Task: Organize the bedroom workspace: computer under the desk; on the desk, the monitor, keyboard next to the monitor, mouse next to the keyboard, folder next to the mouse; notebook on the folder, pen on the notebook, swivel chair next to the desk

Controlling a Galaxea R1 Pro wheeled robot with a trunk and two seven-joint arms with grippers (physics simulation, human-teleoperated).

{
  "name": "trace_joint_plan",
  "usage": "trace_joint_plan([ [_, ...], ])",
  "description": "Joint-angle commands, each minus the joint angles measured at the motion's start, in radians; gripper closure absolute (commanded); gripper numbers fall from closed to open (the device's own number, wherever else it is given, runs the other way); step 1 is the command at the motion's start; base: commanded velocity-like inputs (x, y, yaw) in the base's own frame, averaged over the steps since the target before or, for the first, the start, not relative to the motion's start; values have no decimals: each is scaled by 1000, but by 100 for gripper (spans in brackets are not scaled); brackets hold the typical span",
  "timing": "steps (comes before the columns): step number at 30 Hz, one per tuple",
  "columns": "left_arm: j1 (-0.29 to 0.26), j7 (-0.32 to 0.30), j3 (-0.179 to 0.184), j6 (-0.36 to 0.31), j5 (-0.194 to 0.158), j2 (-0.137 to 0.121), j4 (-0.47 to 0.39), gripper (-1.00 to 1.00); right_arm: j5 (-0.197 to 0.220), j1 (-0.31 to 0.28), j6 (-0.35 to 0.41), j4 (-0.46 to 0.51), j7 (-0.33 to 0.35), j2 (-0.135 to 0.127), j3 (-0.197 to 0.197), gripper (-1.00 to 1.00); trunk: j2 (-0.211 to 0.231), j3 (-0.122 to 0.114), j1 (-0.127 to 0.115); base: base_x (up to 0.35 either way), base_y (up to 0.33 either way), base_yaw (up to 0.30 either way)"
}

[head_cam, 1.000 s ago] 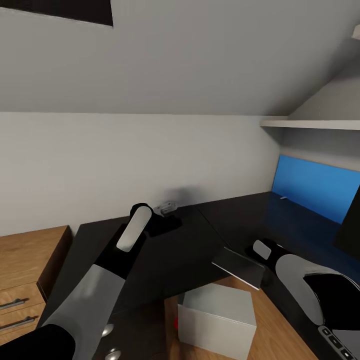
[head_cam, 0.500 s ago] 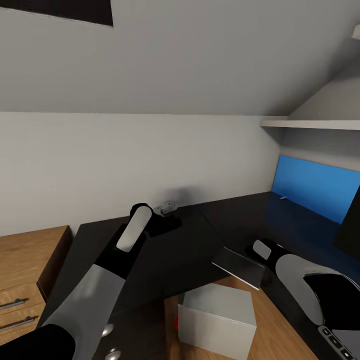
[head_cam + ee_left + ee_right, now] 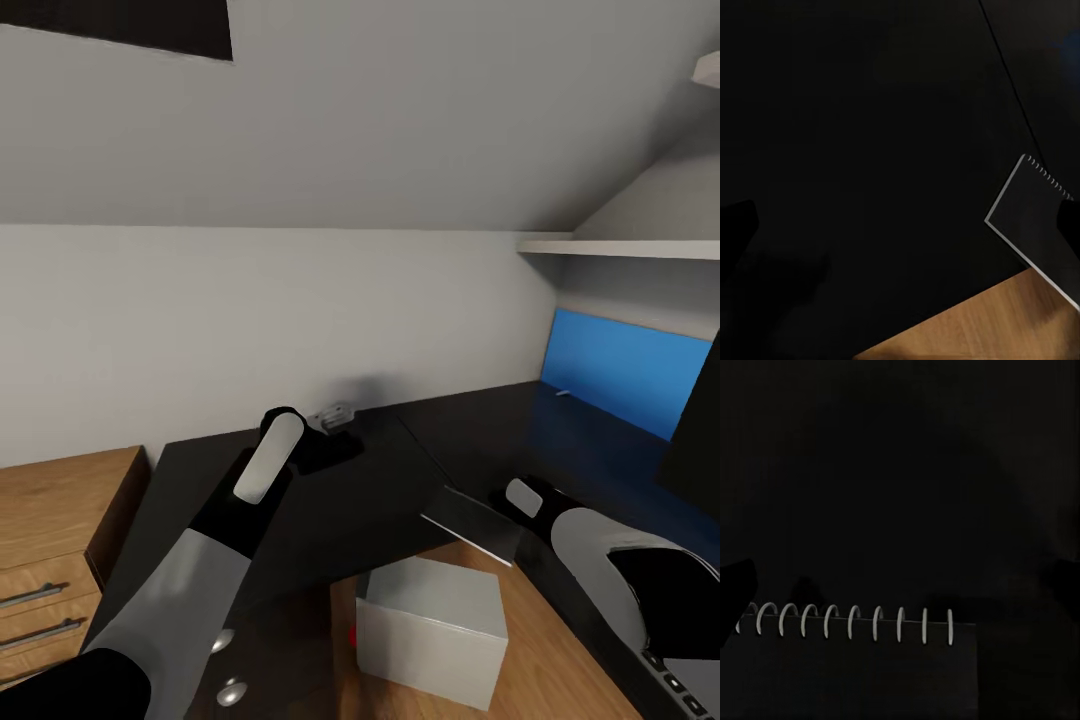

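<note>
The dark grey spiral-bound notebook lies level over the inner corner of the glossy black desk, with my right gripper open above its edge; its wire rings run close between the fingers. My left gripper hovers open over the desk's back part, nothing in it. The pale computer stands on the wooden floor in the desk's nook. The monitor's black edge and a strip of keyboard are at the right. The pen lies far back. Folder, mouse and swivel chair are out of view.
A blue wall panel and a white shelf stand behind the desk's right wing. A light wooden drawer unit adjoins the desk's left end. Silver drawer knobs sit below the desktop near me. The ceiling slopes low at the right.
The head camera has shifted a little, so more of the monitor shows at the right. Both arms and the notebook hold their places.
</note>
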State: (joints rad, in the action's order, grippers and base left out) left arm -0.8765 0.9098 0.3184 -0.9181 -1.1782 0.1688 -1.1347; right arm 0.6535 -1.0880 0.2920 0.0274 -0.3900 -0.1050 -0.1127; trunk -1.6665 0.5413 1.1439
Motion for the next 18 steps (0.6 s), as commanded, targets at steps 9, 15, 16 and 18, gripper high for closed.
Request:
trace_joint_plan([
  [9, -1, 10, 1, -1, -9, 0, 2, -100, 23, 0, 10, -18, -7, 1, 24, -100, 0, 1, 0, -6, 0, 0],
  [15, -1, 9, 1, -1, -9, 0, 7, -100, 23, 0, 10, -18, -7, 1, 24, -100, 0, 1, 0, -42, 0, 0],
  [16, -1, 9, 1, -1, -9, 0, 7, -100, 23, 0, 10, -18, -7, 1, 24, -100, 0, 1, 0, -139, 0, 0],
  [18, -1, 9, 1, -1, -9, 0, 7, -100, 23, 0, 10, -18, -7, 1, 24, -100, 0, 1, 0, -145, 0, 0],
])
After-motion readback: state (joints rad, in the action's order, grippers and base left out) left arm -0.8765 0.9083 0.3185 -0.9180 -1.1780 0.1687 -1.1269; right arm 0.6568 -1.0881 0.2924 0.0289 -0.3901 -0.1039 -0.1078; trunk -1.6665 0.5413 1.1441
